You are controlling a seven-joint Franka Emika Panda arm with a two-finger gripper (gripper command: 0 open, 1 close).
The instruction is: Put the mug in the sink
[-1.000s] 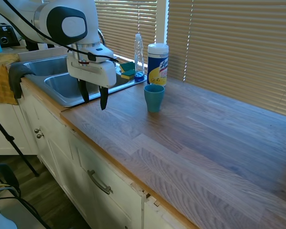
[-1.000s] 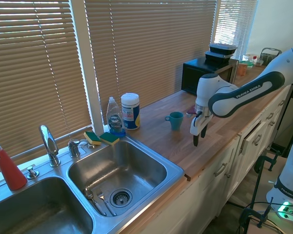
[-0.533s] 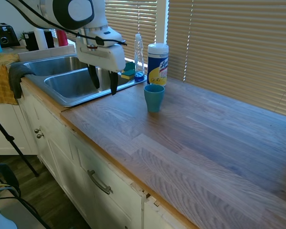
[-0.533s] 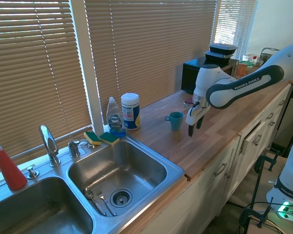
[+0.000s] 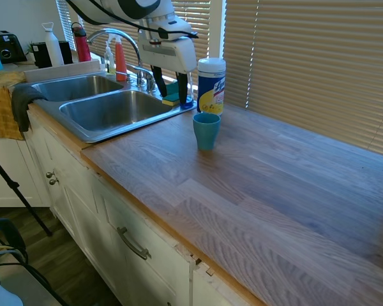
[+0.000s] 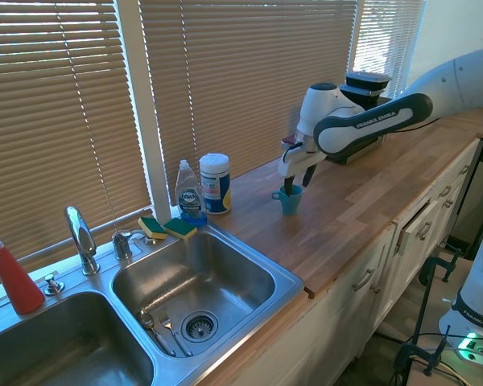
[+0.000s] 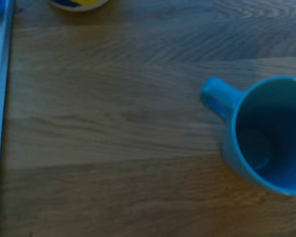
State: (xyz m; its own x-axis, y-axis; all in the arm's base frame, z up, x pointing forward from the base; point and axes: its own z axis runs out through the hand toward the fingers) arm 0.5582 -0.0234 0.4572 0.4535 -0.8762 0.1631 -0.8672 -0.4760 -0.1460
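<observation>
Fingers [image 5: 182, 88] are seen spread apart and empty, hung above the surface [image 5: 255, 185] close to the mug [image 5: 206, 131], between it and the sink [image 5: 108, 109]. No contact with the mug is made. The mug is stood upright on the wood, well clear of the basin, with its handle [image 7: 218, 97] shown in the wrist view as pointed toward the sink side. Just behind it the wipes canister [image 5: 211, 85] is placed, and beside that a dish soap bottle [image 5: 186, 75] and sponges [image 6: 167, 228] at the sink rim.

Several risks are judged from here. If the descent is made off-centre, the rim could be struck and the mug tipped or pushed along the wood. If the approach is drifted toward the window, the canister or bottle could be knocked. A grip taken across the handle might be uneven, so that the mug is twisted or dropped before the basin is reached
</observation>
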